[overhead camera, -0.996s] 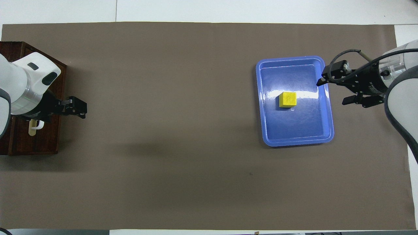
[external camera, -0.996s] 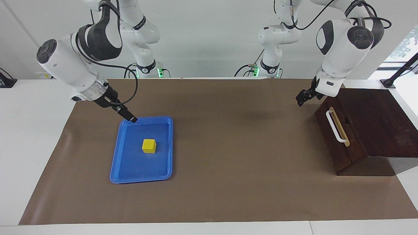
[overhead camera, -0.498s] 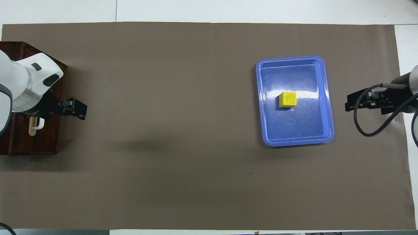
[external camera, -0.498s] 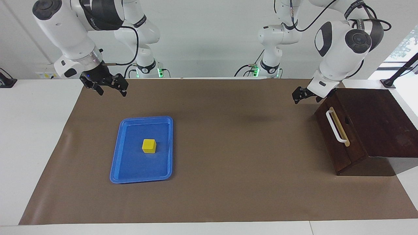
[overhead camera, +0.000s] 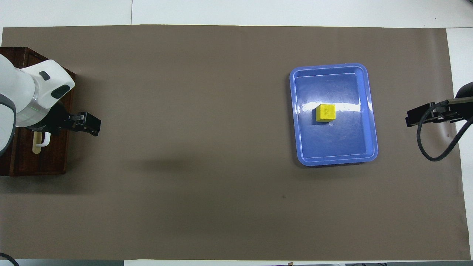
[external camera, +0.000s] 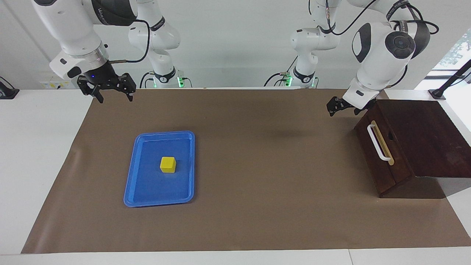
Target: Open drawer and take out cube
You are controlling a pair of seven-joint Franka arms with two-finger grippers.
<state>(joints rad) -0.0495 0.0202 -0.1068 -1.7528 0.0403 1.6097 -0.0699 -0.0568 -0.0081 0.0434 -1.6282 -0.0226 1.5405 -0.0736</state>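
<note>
The yellow cube (external camera: pixel 168 164) sits in the blue tray (external camera: pixel 134 183) on the bench, well apart from the empty right claw (external camera: pixel 109 91) with fingers spread, while the left claw (external camera: pixel 334 107), fingers unreadable, hovers beside the closed drawer (external camera: pixel 382 158), whose white handle (external camera: pixel 378 142) shows whole only in the facing view.

This is a robotics lab. Two white jointed robot arms (external camera: pixel 382 48) stand at a white desk (external camera: pixel 40 147) under brown paper sheeting (external camera: pixel 257 165). Plain white walls back them.
</note>
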